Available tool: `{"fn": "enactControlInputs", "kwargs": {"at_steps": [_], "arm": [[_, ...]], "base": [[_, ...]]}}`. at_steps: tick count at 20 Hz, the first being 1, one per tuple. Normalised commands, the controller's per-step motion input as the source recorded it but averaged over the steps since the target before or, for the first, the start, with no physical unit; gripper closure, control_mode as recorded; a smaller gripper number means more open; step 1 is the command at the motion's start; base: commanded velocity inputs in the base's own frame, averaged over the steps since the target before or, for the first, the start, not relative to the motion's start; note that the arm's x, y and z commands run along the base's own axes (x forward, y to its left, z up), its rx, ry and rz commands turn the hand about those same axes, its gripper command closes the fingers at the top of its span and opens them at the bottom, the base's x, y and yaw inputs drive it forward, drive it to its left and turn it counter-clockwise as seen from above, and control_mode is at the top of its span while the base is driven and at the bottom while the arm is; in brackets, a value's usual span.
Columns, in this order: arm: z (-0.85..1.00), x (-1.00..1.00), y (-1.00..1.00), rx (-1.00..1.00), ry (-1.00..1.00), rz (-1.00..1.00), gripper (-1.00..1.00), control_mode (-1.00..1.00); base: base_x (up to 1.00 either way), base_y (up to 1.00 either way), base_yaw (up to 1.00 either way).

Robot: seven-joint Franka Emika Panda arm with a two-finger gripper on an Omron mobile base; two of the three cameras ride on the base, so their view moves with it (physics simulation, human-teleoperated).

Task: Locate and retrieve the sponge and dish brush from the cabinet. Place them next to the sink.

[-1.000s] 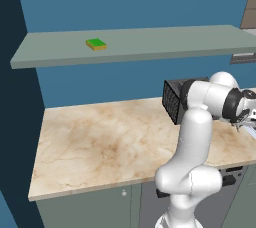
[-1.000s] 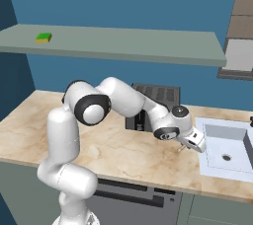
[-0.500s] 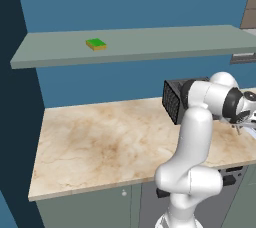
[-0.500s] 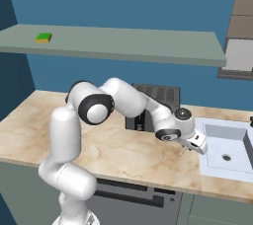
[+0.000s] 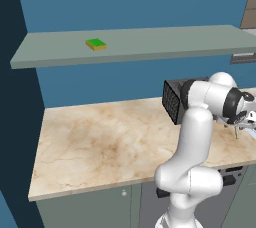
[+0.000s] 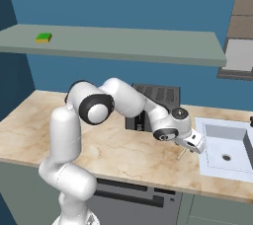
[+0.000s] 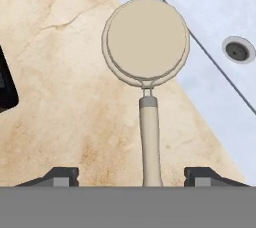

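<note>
Opened since before, tool (image 7: 131, 176) fingers stand apart beside dish brush (image 7: 145, 67) handle.

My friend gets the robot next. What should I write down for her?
Pincer: open, fingers apart on either side of the dish brush, low over the counter by the sink.
Dish brush: at the sink's rim; whether it rests on the counter yet, I cannot tell.
Sponge: on the cabinet shelf, untouched.
Done: brush brought to the sink.
Left: fetch the sponge and put it beside the sink.
</note>
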Motion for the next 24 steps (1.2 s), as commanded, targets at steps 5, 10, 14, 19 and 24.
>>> {"fn": "enactControlInputs", "kwargs": {"at_steps": [5, 10, 14, 19, 24], "arm": [[0.0, 0.05, 0.01, 0.0, 0.02, 0.0, -1.0, -1.0], [0.56, -0.27, 0.14, -0.01, -0.02, 0.0, -1.0, -1.0], [0.85, -0.49, 0.29, 0.02, -0.08, 0.0, -1.0, -1.0], [0.79, -0.53, 0.36, 0.01, -0.06, 0.01, -1.0, -1.0], [0.74, -0.5, 0.58, -0.02, -0.03, 0.02, -1.0, -1.0]], "base": [[0.0, 0.0, 0.0], [0.0, 0.0, 0.0], [0.0, 0.0, 0.0], [0.0, 0.0, 0.0], [0.0, 0.0, 0.0]]}}
